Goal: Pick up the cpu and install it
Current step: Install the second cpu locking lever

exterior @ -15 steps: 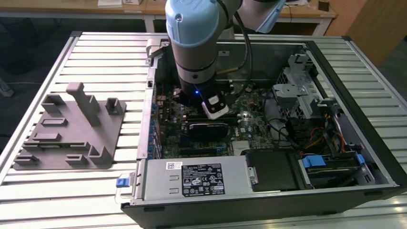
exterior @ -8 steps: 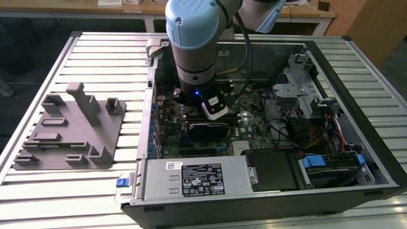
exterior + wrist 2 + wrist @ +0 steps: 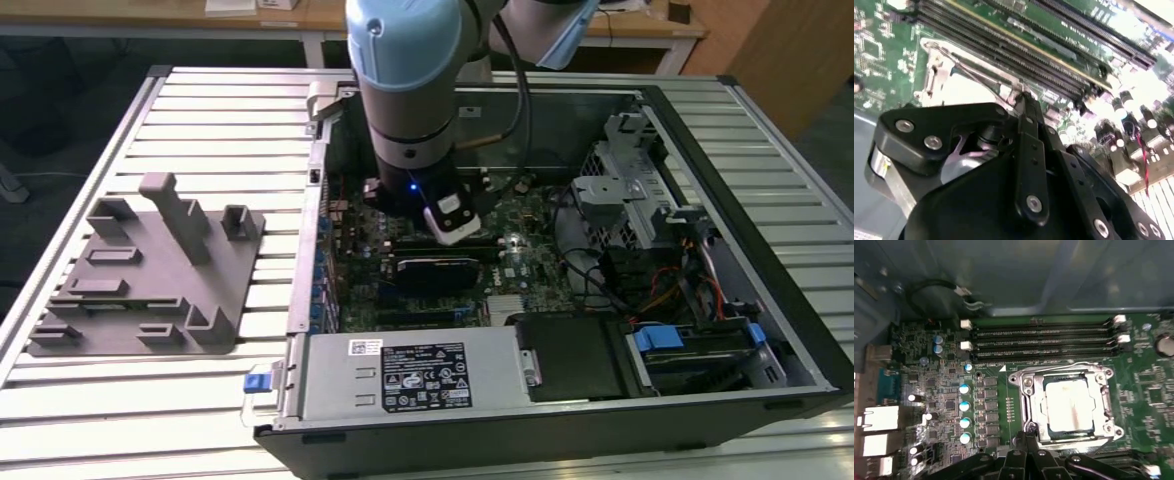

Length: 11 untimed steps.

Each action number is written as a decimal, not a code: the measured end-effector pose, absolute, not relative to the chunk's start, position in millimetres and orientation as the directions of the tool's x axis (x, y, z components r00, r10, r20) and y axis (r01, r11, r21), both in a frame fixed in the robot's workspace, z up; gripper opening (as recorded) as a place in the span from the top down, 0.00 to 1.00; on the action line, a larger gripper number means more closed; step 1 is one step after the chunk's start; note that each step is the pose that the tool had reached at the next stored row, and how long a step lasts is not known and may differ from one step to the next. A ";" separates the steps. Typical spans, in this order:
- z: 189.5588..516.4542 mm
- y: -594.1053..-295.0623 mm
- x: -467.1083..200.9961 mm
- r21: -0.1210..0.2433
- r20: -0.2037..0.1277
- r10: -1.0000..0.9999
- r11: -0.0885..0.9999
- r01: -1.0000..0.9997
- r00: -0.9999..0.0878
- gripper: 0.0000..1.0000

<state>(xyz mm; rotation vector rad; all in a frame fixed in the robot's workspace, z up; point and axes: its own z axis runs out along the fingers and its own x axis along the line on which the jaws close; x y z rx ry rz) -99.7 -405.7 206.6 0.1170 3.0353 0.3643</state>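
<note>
In the first wrist view the cpu (image 3: pixel 1068 405), a flat silvery square, lies inside the metal socket frame (image 3: pixel 1026 390) on the green motherboard. My gripper (image 3: pixel 1026 435) stands at the frame's edge beside the cpu, its black fingers drawn together with nothing between them. In the second wrist view the gripper (image 3: pixel 1023 97) has its tip right at the socket's bright metal frame (image 3: pixel 936 80). In the exterior view the arm (image 3: pixel 407 120) reaches down into the open computer case, over the dark socket area (image 3: pixel 434 270).
Memory slots (image 3: pixel 1044 342) run along one side of the socket, and capacitors (image 3: pixel 964 412) along another. The case holds a power supply (image 3: pixel 407 375), a drive cage (image 3: pixel 634 190) and cables (image 3: pixel 601 270). A grey plastic holder block (image 3: pixel 140 270) sits on the slatted table at the exterior view's left.
</note>
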 end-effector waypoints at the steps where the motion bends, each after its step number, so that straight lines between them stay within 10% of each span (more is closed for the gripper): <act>1: 210.8 -405.6 -99.7 0.239 -0.072 0.086 0.969 0.066 -0.994 0.89; 11: 249.9 -405.6 -99.5 0.239 -0.072 0.085 0.969 0.066 -0.994 0.89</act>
